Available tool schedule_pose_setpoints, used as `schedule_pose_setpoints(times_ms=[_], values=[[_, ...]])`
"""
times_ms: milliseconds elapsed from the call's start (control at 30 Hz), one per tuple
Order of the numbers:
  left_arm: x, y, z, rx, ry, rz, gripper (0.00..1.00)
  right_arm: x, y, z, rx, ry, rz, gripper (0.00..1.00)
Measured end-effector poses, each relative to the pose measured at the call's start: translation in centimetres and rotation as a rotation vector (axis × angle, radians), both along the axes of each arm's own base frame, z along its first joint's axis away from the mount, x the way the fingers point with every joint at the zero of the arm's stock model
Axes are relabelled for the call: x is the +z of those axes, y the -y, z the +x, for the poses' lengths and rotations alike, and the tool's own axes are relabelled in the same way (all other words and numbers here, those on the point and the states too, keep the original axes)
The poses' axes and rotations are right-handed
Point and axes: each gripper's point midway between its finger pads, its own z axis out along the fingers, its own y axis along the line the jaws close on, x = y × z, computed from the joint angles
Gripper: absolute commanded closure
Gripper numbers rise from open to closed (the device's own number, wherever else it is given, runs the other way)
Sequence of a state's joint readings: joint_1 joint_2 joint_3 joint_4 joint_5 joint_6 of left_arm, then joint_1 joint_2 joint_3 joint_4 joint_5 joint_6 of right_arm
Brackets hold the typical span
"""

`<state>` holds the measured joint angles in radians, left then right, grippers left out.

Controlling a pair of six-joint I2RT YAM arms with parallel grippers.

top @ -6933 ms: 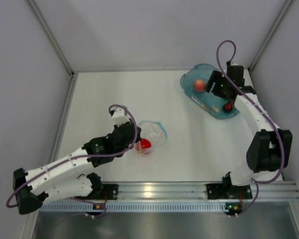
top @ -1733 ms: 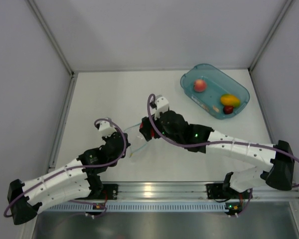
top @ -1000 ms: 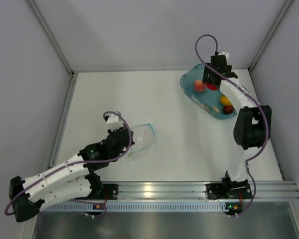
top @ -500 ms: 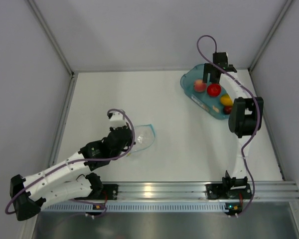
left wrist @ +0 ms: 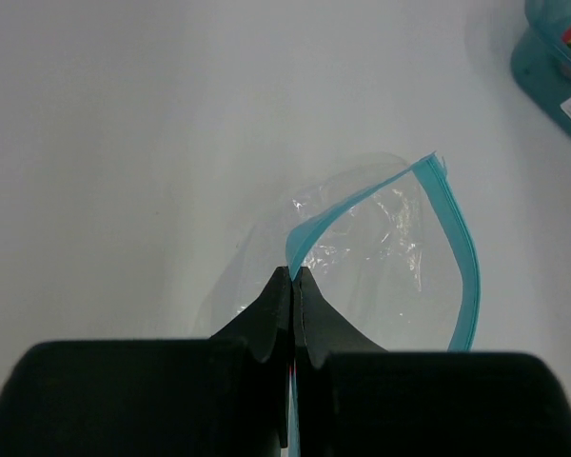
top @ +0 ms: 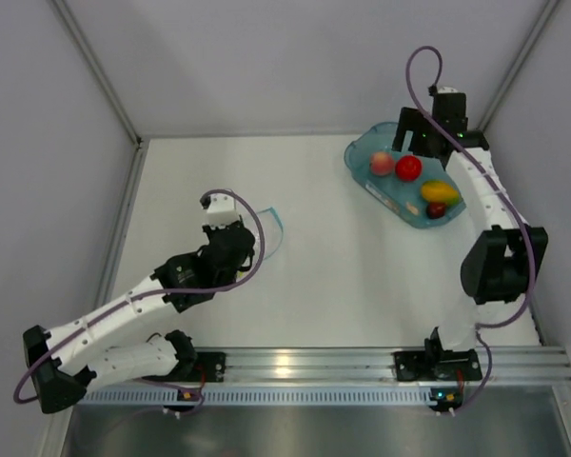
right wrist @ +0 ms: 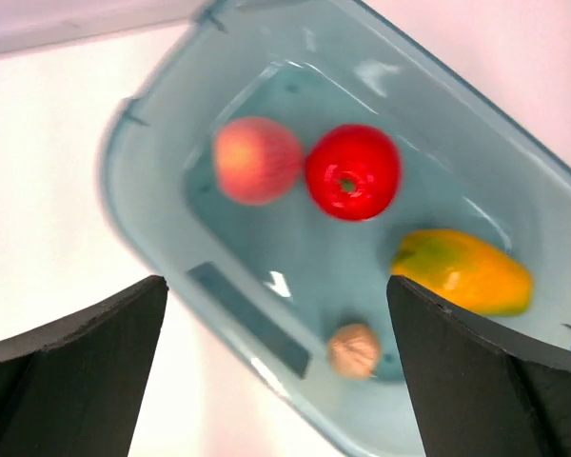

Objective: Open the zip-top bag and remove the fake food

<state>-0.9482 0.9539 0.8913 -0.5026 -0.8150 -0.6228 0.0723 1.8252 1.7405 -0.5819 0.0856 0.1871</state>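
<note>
Left claw [left wrist: 293, 286] is pinched shut on the teal zip strip of the zip-top bag [left wrist: 381, 248], at the near corner of its mouth. From there the strip curves away in a loop, so the mouth gapes, with crinkled clear plastic behind it. From above, the bag [top: 273, 227] hangs from that claw [top: 240, 238], left of centre above the white tabletop [top: 343, 276].

Right claw [right wrist: 276, 286] hovers spread wide above the teal translucent tub [right wrist: 124, 190], gripping nothing. The tub [top: 355, 157] stands at the far right of the tabletop, well apart from the bag.

The fake food lies in it: a pinkish peach [right wrist: 257, 160] touching a red tomato [right wrist: 353, 171], a yellow-orange mango [right wrist: 462, 271], and a small dark red piece [top: 437, 210] just beside the mango. A small tan lump [right wrist: 354, 349] lies near them.
</note>
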Motion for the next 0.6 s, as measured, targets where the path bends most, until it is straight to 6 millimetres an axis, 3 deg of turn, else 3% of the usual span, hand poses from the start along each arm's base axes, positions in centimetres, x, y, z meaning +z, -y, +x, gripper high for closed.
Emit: schedule_pose_setpoints(times_ms=[133,333,467,600], values=[[0.9,-1.4,1.3,0.075,0.028,0.085,1.0,3.0,-2.4,-4.3,0.079,0.077,0.155,0.01],[1.3,-4.5,4.6,0.229,0.015,0.273,1.0,3.0,-5.2,-10.9,0.173,0.089,0.296,0.01],[0.6,-6.3,7.4,0.304,-0.04,0.389,1.0,4.5,-6.3,-13.9,0.223,0.126,0.334,0.01],[-1.1,-8.0,10.6,0.366,-0.11,0.477,1.0,7.5,-7.1,-16.7,0.277,0.21,0.345,0.01]])
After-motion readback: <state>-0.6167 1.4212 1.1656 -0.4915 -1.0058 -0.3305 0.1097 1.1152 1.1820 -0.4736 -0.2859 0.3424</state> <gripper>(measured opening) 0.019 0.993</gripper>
